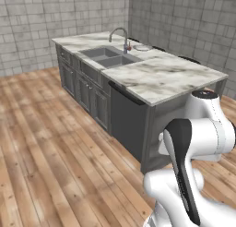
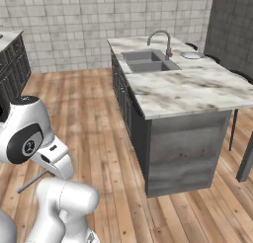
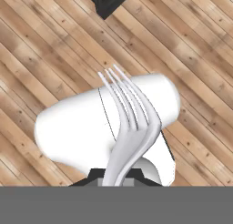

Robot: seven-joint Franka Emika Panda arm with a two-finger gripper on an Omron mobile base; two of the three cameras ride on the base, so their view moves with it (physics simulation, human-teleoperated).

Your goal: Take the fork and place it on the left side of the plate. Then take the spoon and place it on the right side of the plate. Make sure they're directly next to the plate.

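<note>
A grey-cabinet island with a marbled white surface [image 1: 156, 76] is standing on the wooden floor [image 1: 41, 152], carrying a sink [image 1: 108, 56] with a curved faucet [image 1: 120, 37] and the plate [image 1: 141, 48] just beyond it, while the white arm [image 1: 193, 147] is rising at lower right.

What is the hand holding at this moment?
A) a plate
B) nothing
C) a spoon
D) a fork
D: in the hand view, the fork rises from between the fingertips of the shut hand, its prongs fanning out over the wooden floor.
</note>
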